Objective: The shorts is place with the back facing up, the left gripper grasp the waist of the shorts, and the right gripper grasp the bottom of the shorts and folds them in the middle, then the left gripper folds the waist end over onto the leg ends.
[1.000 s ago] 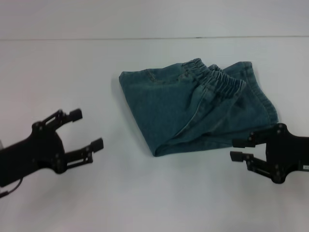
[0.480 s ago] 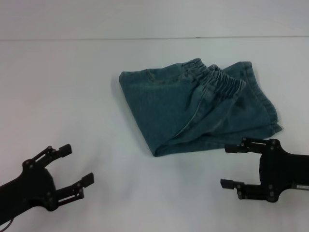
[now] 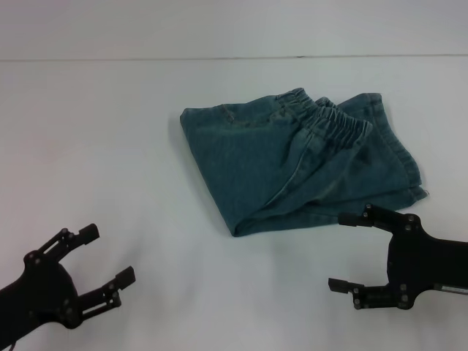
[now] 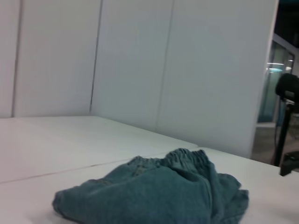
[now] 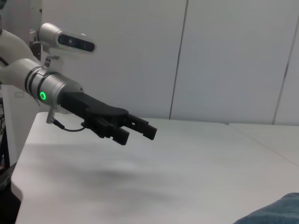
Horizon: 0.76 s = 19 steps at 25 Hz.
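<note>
- Two grippers show in the head view, both low over the white table [image 3: 110,146] and clear of the cloth; each arm is cut off by the picture's edge behind its wrist.
- The left gripper [image 3: 107,257] hangs at the near left, well apart from the shorts [image 3: 292,164], its two fingers spread wide with nothing between them.
- The right gripper [image 3: 346,252] sits at the near right, just beside the shorts' near edge but not touching it, fingers also parted and empty.
- The shorts lie folded in the middle of the table, right of centre, as a compact blue denim bundle with layers stacked; the lower layers are hidden under the top one.
- The gathered elastic waistband [image 3: 322,117] rests on top toward the far right, and the bundle's long axis runs from the far left corner to the near right.
- The left wrist view shows the shorts [image 4: 154,196] from table level, their near part cut off by the frame; a dark shape at the edge is hard to make out.
- The right wrist view catches only a corner of denim [image 5: 275,212], with the left gripper [image 5: 138,130] farther off.
</note>
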Available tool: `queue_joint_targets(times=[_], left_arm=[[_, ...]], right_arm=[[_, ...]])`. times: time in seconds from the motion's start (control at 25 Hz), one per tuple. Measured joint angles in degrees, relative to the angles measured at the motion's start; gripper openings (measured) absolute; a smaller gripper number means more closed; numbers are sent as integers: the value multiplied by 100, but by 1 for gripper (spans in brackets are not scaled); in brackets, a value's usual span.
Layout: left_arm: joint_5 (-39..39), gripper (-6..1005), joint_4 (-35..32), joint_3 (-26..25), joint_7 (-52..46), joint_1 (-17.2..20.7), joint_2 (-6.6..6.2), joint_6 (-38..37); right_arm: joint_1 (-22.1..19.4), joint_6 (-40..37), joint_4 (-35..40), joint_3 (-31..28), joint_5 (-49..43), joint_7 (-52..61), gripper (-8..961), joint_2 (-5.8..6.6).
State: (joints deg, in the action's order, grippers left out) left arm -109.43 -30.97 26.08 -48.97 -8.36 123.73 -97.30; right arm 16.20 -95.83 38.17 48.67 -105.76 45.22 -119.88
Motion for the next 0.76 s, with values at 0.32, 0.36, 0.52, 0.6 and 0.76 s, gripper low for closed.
queue_joint_targets(times=[0.32, 0.36, 0.52, 0.6, 0.76], left_arm=[[-169, 937, -8, -38, 12, 4, -14, -28], [-169, 937, -5, -46, 12, 6, -15, -15], [-169, 936, 10, -127, 14, 8, 0, 36], [-169, 936, 19, -169, 16, 9, 9, 84], [-168, 936, 62, -196, 17, 17, 18, 118]], right_arm=[[144, 205, -212, 21, -27, -8, 944, 9], [176, 254, -267, 24, -28, -10, 944, 9], [246, 393, -376, 27, -32, -23, 944, 11], [252, 402, -387, 28, -32, -27, 944, 10], [253, 440, -403, -9, -17, -36, 944, 2]])
